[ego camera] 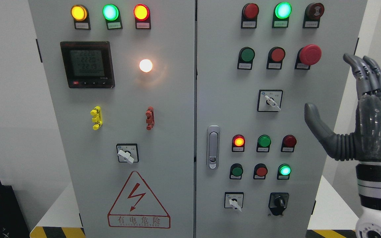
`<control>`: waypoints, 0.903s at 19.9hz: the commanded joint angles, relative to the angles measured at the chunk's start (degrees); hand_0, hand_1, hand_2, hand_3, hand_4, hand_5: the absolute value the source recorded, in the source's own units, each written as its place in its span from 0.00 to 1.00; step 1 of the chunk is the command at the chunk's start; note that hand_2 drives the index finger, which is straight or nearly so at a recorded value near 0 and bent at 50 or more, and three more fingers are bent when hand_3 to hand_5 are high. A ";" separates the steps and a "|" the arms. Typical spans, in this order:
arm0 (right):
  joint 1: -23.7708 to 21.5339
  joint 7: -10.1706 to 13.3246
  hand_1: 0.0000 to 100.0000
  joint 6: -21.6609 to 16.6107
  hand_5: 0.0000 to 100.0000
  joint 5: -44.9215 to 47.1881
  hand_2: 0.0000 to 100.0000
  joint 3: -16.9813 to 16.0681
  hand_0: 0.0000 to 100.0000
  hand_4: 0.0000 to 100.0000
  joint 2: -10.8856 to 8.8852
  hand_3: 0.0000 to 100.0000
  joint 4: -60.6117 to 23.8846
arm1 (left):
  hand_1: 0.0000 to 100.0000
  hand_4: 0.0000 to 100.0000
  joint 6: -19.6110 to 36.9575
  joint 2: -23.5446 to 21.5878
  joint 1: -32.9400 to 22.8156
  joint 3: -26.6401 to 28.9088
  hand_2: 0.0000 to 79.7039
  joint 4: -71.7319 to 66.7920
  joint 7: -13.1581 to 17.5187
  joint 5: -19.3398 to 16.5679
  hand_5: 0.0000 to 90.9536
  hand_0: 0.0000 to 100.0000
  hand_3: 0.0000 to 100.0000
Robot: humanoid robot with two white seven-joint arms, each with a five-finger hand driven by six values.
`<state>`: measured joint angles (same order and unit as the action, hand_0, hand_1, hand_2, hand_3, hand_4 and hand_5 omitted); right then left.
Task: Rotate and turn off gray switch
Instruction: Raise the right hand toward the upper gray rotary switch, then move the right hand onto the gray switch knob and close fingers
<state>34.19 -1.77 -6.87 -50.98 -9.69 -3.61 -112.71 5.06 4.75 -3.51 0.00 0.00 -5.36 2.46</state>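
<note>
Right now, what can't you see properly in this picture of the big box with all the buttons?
- Head view: labels under the lamps are too small to read.
- Meter screen: digits blurry, bottom row unreadable.
- Right hand: its arm is cut off by the right and bottom edges.
- Left hand: outside the picture.
- White lamp: glare hides its surface.
</note>
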 commanded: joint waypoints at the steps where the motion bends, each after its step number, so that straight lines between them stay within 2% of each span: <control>1: -0.88 0.01 0.36 -0.07 0.53 0.00 0.13 0.46 0.31 0.48 1.32 0.53 0.03 | 0.39 0.00 -0.05 0.00 0.00 -0.09 0.00 -0.79 0.08 0.00 0.00 0.12 0.00; 3: -1.49 -0.08 0.36 0.02 0.69 0.00 0.19 0.81 0.31 0.57 1.76 0.63 0.12 | 0.39 0.00 -0.05 0.00 0.00 -0.09 0.00 -0.79 0.00 0.00 0.00 0.12 0.00; 4: -2.01 -0.08 0.36 0.02 0.75 0.00 0.23 1.16 0.33 0.61 1.85 0.67 0.29 | 0.39 0.00 -0.05 0.00 0.00 -0.09 0.00 -0.79 0.08 0.00 0.00 0.12 0.00; 5: -2.28 -0.08 0.35 0.02 0.76 0.00 0.24 1.25 0.34 0.63 2.11 0.68 0.30 | 0.39 0.00 -0.05 0.00 0.00 -0.09 0.00 -0.79 0.00 0.00 0.00 0.12 0.00; 6: -2.63 -0.08 0.32 0.02 0.79 0.00 0.28 1.34 0.31 0.65 2.64 0.70 0.47 | 0.39 0.00 -0.05 0.00 0.00 -0.09 0.00 -0.79 0.00 0.00 0.00 0.12 0.00; 7: -2.98 -0.08 0.33 0.02 0.80 -0.08 0.31 1.51 0.23 0.66 3.25 0.70 0.56 | 0.39 0.00 -0.05 0.00 0.00 -0.09 0.00 -0.79 0.00 0.00 0.00 0.12 0.00; 9: -3.07 -0.17 0.34 0.10 0.83 -0.87 0.36 2.04 0.18 0.68 4.40 0.71 1.08 | 0.39 0.00 -0.05 0.00 0.00 -0.09 0.00 -0.79 0.08 0.00 0.00 0.12 0.00; 13: -3.07 -0.17 0.36 1.24 0.99 -3.33 0.41 2.48 0.15 0.80 5.89 0.76 2.93 | 0.39 0.00 -0.05 0.00 0.00 -0.09 0.00 -0.79 0.08 0.00 0.00 0.12 0.00; 18: -1.58 -0.08 0.35 5.10 1.00 -3.86 0.46 4.23 0.12 0.84 5.90 0.81 5.21 | 0.39 0.00 -0.05 0.00 0.00 -0.09 0.00 -0.79 0.00 0.00 0.00 0.12 0.00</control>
<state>31.69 -1.88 -3.63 -53.59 -7.75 0.22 -110.63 5.06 4.74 -3.52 0.00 0.00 -5.52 2.46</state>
